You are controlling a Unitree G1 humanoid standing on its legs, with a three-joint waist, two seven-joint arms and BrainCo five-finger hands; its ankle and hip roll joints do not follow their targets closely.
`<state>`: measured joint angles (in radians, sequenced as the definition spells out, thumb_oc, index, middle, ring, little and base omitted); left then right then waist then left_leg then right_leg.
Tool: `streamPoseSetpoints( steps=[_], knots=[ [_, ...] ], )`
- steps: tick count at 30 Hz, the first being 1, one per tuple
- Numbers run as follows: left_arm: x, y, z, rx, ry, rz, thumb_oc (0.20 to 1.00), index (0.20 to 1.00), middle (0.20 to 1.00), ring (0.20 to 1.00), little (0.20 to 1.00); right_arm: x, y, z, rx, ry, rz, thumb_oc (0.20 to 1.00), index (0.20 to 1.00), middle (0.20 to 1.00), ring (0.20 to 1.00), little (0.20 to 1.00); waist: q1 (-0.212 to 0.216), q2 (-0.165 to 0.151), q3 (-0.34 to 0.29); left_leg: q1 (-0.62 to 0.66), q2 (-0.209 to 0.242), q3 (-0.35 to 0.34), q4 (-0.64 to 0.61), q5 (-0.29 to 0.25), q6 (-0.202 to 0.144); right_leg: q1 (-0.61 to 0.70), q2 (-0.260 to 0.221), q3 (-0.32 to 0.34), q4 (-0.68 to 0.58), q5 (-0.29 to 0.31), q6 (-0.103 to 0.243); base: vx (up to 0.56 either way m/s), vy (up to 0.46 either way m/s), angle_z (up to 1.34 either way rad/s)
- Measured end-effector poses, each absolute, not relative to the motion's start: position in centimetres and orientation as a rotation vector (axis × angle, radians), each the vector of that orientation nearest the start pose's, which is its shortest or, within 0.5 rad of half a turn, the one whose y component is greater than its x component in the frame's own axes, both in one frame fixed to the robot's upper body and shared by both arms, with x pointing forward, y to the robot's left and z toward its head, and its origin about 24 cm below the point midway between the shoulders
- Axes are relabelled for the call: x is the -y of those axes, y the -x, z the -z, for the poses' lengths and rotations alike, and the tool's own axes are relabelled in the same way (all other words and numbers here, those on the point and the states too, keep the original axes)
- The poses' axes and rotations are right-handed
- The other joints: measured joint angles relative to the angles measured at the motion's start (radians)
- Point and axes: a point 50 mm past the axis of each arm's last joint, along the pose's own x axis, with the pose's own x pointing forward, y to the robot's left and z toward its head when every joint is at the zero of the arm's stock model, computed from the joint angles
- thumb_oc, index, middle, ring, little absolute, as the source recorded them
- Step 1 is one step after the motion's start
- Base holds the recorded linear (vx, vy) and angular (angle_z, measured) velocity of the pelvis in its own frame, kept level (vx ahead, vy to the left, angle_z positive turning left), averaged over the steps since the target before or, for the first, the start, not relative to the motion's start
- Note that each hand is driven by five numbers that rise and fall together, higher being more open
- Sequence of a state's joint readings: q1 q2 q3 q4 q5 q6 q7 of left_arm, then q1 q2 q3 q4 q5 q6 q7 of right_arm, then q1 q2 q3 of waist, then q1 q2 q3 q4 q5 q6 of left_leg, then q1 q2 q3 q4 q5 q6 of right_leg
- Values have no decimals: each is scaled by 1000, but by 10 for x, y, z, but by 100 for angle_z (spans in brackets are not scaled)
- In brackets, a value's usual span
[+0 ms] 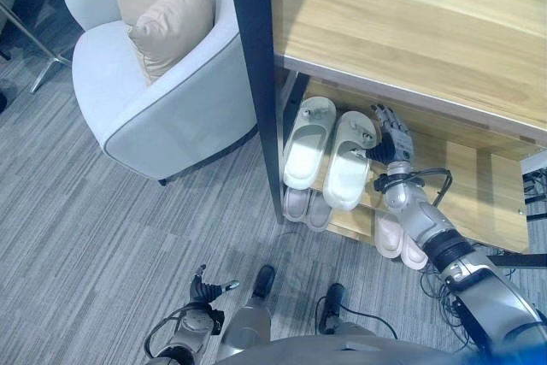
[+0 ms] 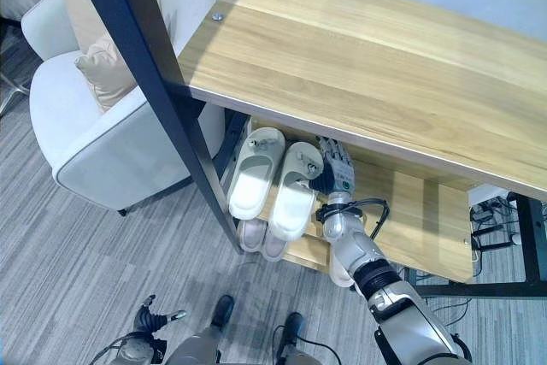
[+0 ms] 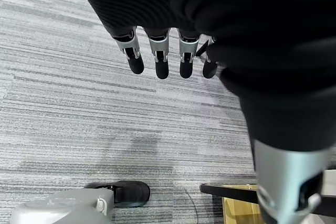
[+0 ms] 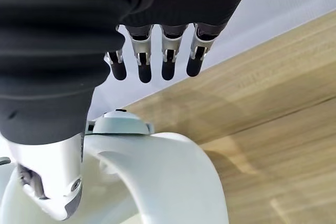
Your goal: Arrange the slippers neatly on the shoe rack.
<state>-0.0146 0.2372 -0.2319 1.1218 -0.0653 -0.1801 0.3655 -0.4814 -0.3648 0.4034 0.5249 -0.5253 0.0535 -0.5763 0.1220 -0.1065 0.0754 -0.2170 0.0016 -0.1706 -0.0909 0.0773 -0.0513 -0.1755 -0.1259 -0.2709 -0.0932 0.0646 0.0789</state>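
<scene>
I see my right hand (image 1: 392, 136), fingers straight and holding nothing, beside the right slipper (image 1: 348, 160) at the middle shelf's (image 1: 479, 190) front left corner (left hand (image 3: 168, 59) idle, relaxed): a sideways nudge could tip the overhanging pair (image 2: 272, 175) off.

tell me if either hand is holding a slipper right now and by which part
Nothing is held. The right hand rests open against the side of the right slipper on the rack's middle shelf; the left hand hangs open over the carpet.

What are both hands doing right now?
Left hand: open, holding nothing, low over the carpet.
Right hand: open, fingers straight, beside the right slipper on the shoe rack.
</scene>
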Motion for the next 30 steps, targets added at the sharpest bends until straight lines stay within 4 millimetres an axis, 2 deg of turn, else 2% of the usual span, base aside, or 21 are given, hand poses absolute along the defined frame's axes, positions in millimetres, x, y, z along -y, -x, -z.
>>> streamPoseSetpoints(
  steps=[4, 9, 11, 13, 14, 15, 16, 18, 20, 21, 22, 24, 25, 27, 30],
  knots=[
    [-231, -128, 142, -894, -444, -268, 1000, 1000, 1000, 1000, 1000, 179, -310, -55, 207, 976, 283, 1000, 1000, 1000, 1000, 1000, 1, 2, -15, 3, -2, -2, 0, 0, 0, 6, -2, -2, 0, 0, 0, 6, 9, 2],
    [-233, -114, 147, -943, -430, -294, 1000, 1000, 1000, 1000, 1000, 189, -289, -48, 216, 821, 304, 1000, 1000, 1000, 1000, 1000, -23, 11, -46, 31, -1, 3, -1, -1, 0, 31, -4, 0, 0, -1, 1, 36, 9, -2],
    [-234, -99, 151, -992, -420, -304, 1000, 1000, 1000, 1000, 1000, 210, -268, -38, 184, 807, 327, 1000, 1000, 1000, 1000, 1000, -28, 9, -64, 51, -1, 10, -2, -4, 0, 48, -7, 7, -3, -3, 5, 31, -3, -9],
    [-238, -76, 156, -1060, -421, -321, 1000, 1000, 1000, 1000, 1000, 222, -255, -28, 137, 844, 330, 1000, 1000, 1000, 1000, 1000, -56, 8, -91, 61, 0, 23, -2, -7, 1, 52, -8, 12, -4, -4, 5, 13, -7, -13],
    [-238, -74, 156, -1066, -421, -321, 1000, 1000, 1000, 1000, 1000, 232, -247, -23, 110, 859, 341, 1000, 1000, 1000, 1000, 1000, -60, 7, -98, 62, 0, 24, -2, -7, 1, 53, -8, 12, -4, -4, 5, 0, 0, 0],
    [-239, -72, 157, -1072, -416, -331, 1000, 1000, 1000, 1000, 1000, 248, -228, -10, 23, 842, 387, 1000, 1000, 1000, 1000, 1000, -55, 8, -103, 76, 0, 25, -2, -7, 2, 67, -8, 13, -5, -4, 5, -15, -17, -7],
    [-239, -69, 157, -1081, -418, -330, 1000, 1000, 1000, 1000, 1000, 249, -225, -7, 4, 832, 388, 1000, 1000, 1000, 1000, 1000, -70, 10, -106, 81, 1, 29, -2, -8, 4, 70, -8, 18, -5, -4, 5, -29, -21, -20],
    [-237, -67, 158, -1094, -400, -316, 1000, 1000, 1000, 1000, 1000, 253, -194, 17, -140, 713, 368, 1000, 1000, 1000, 1000, 1000, -91, 17, -120, 107, 3, 52, -5, -17, 10, 84, -6, 42, -5, -7, 10, -37, -21, -28],
    [-236, -66, 159, -1098, -397, -316, 1000, 1000, 1000, 1000, 1000, 252, -190, 21, -166, 703, 349, 1000, 1000, 1000, 1000, 1000, -102, 19, -120, 112, 3, 55, -7, -21, 8, 85, -6, 48, -5, -7, 10, -25, -17, -16],
    [-235, -67, 159, -1098, -390, -315, 1000, 1000, 1000, 1000, 1000, 251, -176, 32, -235, 650, 317, 1000, 1000, 1000, 1000, 1000, -119, 22, -122, 117, 5, 71, -6, -20, 9, 84, -5, 61, -5, -3, 12, -44, -20, -20],
    [-235, -66, 159, -1103, -387, -314, 1000, 1000, 1000, 1000, 1000, 251, -171, 38, -264, 641, 303, 1000, 1000, 1000, 1000, 1000, -120, 22, -122, 124, 5, 76, -3, -19, 14, 87, -4, 66, -5, -1, 12, -58, -21, -20],
    [-235, -63, 160, -1114, -375, -312, 1000, 1000, 1000, 1000, 1000, 258, -148, 72, -447, 676, 253, 1000, 1000, 1000, 1000, 1000, -122, 23, -123, 148, 5, 79, -3, -21, 17, 110, -4, 68, -5, -3, 11, -57, -5, -6],
    [-235, -65, 160, -1111, -372, -310, 1000, 1000, 1000, 1000, 1000, 262, -132, 90, -566, 682, 240, 1000, 1000, 1000, 1000, 1000, -120, 36, -123, 153, 4, 80, -4, -25, 20, 113, -5, 71, -5, -4, 12, -76, 3, -8],
    [-239, -54, 162, -1155, -384, -319, 1000, 1000, 1000, 1000, 1000, 265, -118, 116, -732, 630, 285, 1000, 1000, 1000, 1000, 1000, -124, 40, -130, 166, 6, 91, -3, -27, 22, 117, -4, 83, -5, -3, 13, -82, 0, -15],
    [-247, -49, 162, -1189, -357, -364, 1000, 1000, 1000, 1000, 1000, 270, -78, 147, -1050, 510, 345, 1000, 1000, 1000, 1000, 1000, -106, 67, -143, 167, 6, 102, -3, -28, 25, 116, -4, 96, -5, 0, 13, -47, -9, -12]
  ],
)
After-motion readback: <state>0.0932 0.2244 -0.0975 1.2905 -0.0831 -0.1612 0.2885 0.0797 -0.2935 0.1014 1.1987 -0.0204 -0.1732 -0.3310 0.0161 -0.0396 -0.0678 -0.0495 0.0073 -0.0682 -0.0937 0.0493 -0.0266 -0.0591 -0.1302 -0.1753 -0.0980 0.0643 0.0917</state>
